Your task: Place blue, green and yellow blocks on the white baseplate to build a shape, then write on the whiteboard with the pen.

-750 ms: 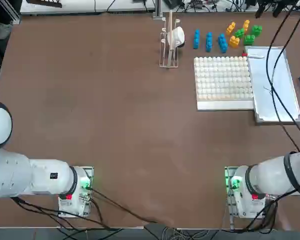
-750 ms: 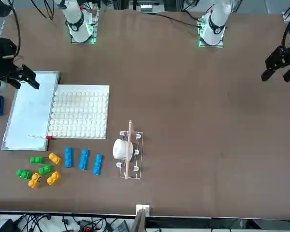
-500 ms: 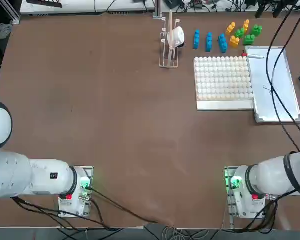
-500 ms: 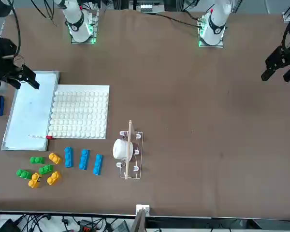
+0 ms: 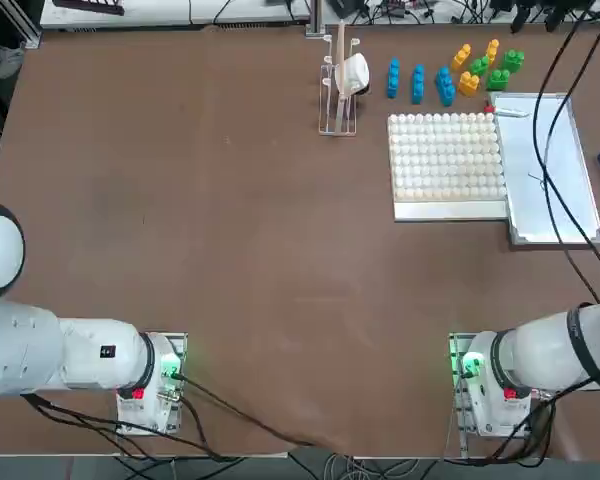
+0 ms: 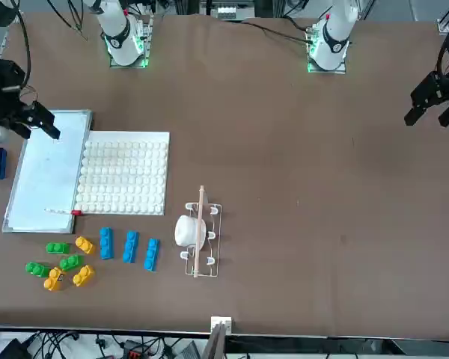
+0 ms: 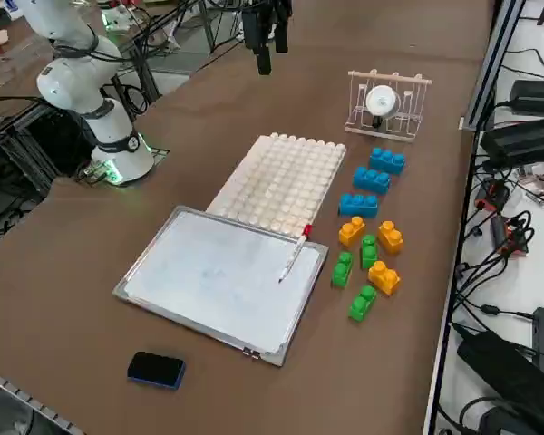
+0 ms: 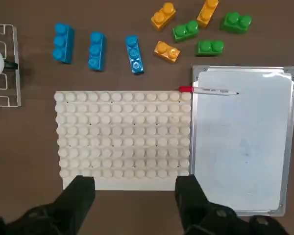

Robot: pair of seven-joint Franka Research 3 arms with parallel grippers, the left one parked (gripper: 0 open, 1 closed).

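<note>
Right tool (image 8: pixel 135 188) — fingers wide apart, holding nothing | blue bricks (image 8: pixel 95 51) beyond white studded baseplate (image 8: pixel 122 184), ahead of tool — long axes point roughly away from it | right arm nearer; likely first: reach over baseplate

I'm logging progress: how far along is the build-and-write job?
Nothing looks done: the baseplate bears no blocks, all nine lying loose beside it. The right gripper, above the baseplate's edge, is open and empty. Building remains, then writing; the pen lies across the whiteboard's edge.
</note>
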